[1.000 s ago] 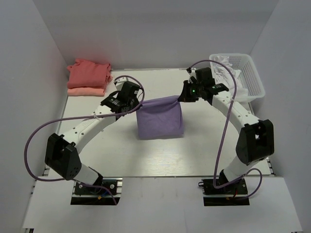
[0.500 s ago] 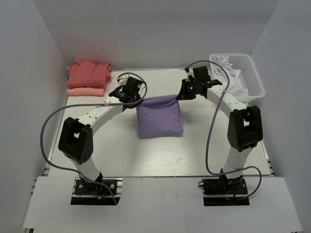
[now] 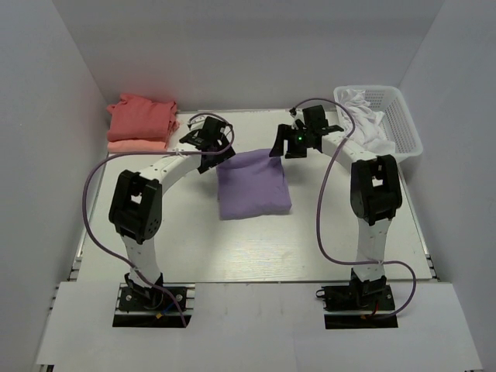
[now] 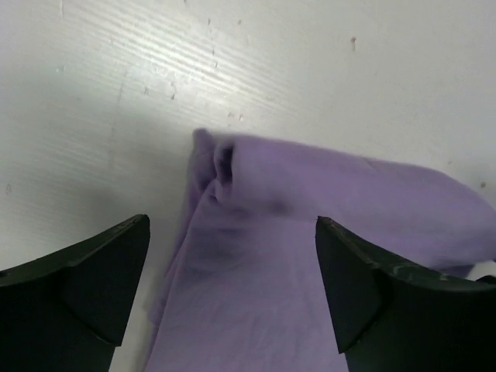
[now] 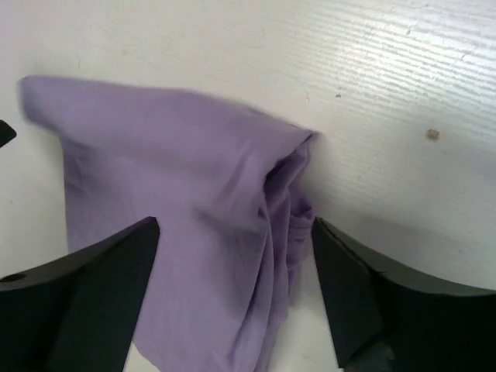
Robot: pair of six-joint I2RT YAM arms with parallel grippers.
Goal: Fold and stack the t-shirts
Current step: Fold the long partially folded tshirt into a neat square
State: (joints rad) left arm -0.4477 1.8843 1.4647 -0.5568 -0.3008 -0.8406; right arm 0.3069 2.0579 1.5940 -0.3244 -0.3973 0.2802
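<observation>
From above, the lavender t-shirt [image 3: 253, 184] lay folded mid-worktop [image 3: 256, 248], its far corners just by the left pincer [image 3: 213, 149] and right pincer [image 3: 288, 146]. A second earlier both had pinched those corners with the cloth hanging between them; now it had slumped flat. The coral-red t-shirt [image 3: 141, 116] sat folded on the salmon-pink one [image 3: 136, 145], far left. Left wrist: jaws wide apart, empty, over a bunched corner. Right wrist: likewise parted, holding nothing. Light, limp cloth, I judged, best pinched at an edge or corner

White plastic basket [image 3: 406, 124] at far right, white table [image 3: 256, 248], plain walls [image 3: 248, 54]
</observation>
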